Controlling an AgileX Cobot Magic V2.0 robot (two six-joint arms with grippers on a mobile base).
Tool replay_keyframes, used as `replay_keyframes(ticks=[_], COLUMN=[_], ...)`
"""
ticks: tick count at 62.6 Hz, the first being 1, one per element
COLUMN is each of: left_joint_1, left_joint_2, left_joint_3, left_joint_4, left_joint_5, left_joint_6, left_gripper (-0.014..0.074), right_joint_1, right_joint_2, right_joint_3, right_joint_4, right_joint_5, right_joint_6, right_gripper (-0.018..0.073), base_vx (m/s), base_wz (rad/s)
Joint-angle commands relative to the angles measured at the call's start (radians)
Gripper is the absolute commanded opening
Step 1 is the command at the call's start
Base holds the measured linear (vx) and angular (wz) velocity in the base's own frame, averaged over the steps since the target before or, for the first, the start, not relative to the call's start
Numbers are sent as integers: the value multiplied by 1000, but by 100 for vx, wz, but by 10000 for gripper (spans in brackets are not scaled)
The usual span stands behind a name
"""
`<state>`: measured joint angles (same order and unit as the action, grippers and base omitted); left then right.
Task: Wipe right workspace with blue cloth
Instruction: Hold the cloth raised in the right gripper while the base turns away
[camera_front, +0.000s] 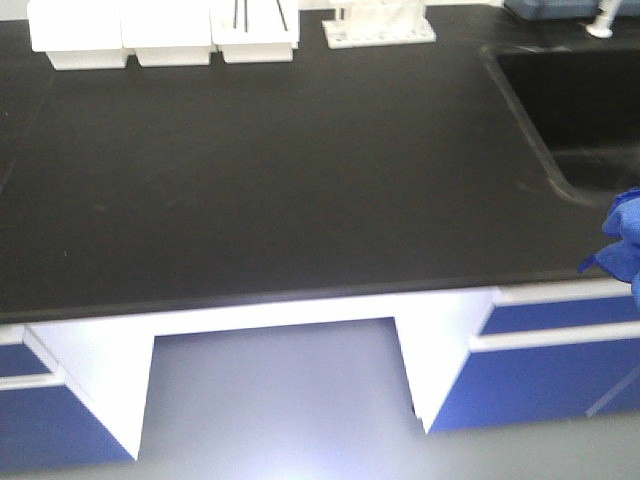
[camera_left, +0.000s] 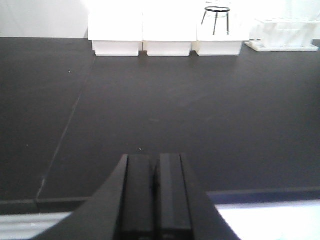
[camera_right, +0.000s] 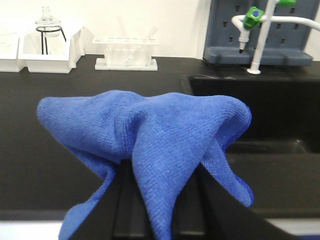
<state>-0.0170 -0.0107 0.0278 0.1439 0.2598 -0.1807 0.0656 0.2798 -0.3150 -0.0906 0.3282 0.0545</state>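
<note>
Looking at the left wrist view first, I see my left pincer (camera_left: 155, 167) squeezed shut with nothing in it. It hangs over the front edge of the black table (camera_left: 150, 100). Far across the table, at 12 o'clock, three white trays (camera_left: 167, 40) stand side by side in a row. A black ring stand (camera_left: 216, 17) sits in the right one. In the front view the trays are at 11 o'clock, a white rack (camera_front: 378, 25) is at 12 o'clock just beside them, and the black sink (camera_front: 580, 110) is at 2 o'clock. The blue cloth (camera_front: 622, 240) peeks in at 3 o'clock, by the table's front edge, near the sink. In the right wrist view my right pincer (camera_right: 162, 200) grips the blue cloth, which drapes over both fingers and bunches up in folds. The cloth does not touch the table. A white tap (camera_right: 257, 40) with a green knob stands behind the sink at 1 o'clock.
</note>
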Motion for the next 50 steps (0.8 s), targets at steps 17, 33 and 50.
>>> replay_keyframes(ticks=[17,33,50], left_joint_1=[-5,-5,-5], left_joint_2=[-16,-16,-16], left_joint_3=[30,30,30], left_joint_4=[1,1,1], left_joint_5=[-80,-80,-80], left_joint_6=[-8,-8,-8], left_gripper=[-6,-6,-6], right_joint_1=[-3,-3,-3], right_joint_2=[6,6,6], right_joint_3=[-30,-30,-30], right_joint_4=[-11,-11,-11], right_joint_5=[-87,-87,-87], right_joint_6=[-10,-10,-10], right_gripper=[-1,-1,-1], base_vx=[-33,-33,-30], base_wz=[-22,-32,-44])
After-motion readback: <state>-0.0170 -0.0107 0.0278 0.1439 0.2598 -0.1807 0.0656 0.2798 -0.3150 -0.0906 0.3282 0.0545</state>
